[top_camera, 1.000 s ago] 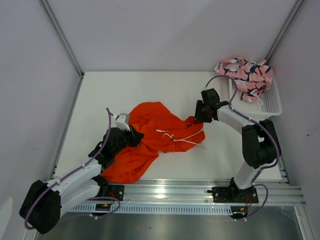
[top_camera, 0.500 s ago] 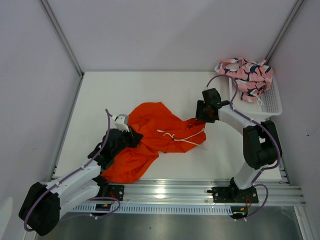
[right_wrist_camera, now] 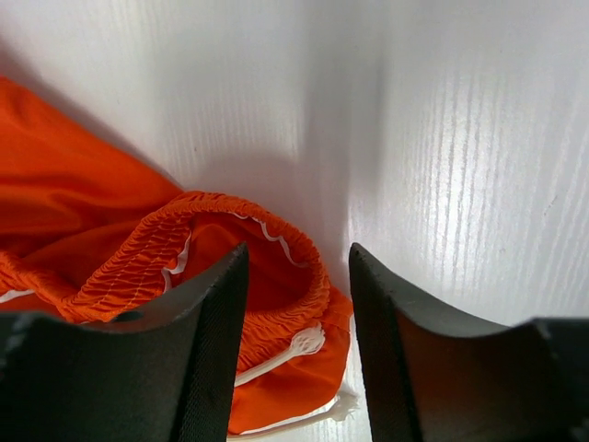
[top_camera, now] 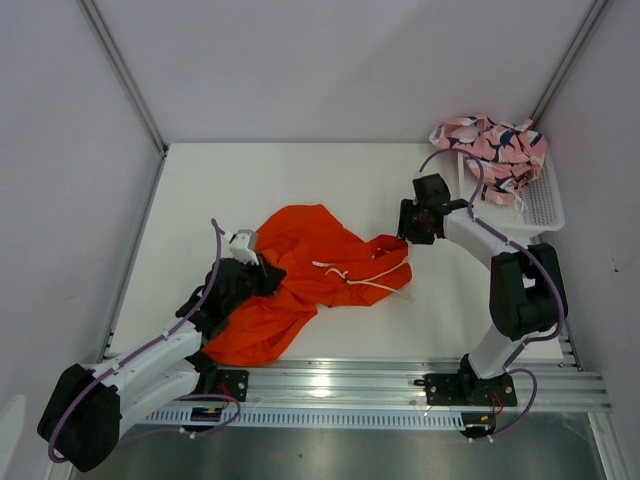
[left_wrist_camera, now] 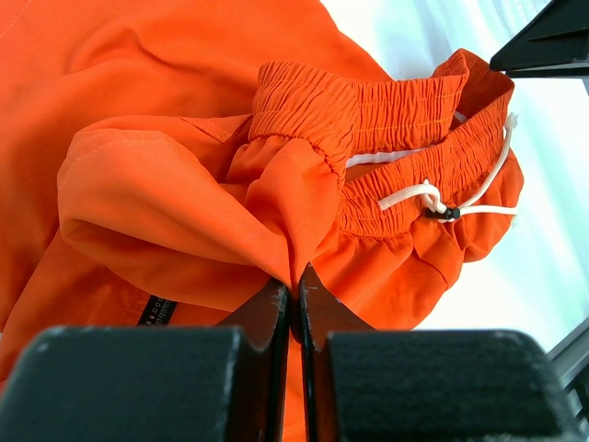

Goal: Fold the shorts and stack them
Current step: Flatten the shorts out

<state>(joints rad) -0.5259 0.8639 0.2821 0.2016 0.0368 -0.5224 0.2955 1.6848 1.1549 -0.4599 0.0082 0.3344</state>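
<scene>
The orange shorts lay crumpled across the middle of the table. Their waistband pointed toward the right of the top view, and the white drawcord trailed loose over the cloth. The left gripper sat at the garment's left side, its jaws pressed almost together on a pinched fold of orange fabric just below the elastic. That hold looked meant to anchor one side so the rest could be pulled flat.

The right gripper hung over the right-hand end of the waistband. Its jaws stood about half apart with nothing between them, and the gathered edge showed through the gap beneath. It seemed placed to take that corner and stretch the band out.

The pink printed shorts lay heaped in the white mesh basket at the upper right, well apart from the orange pair. They were probably left there until the orange pair was folded.
</scene>
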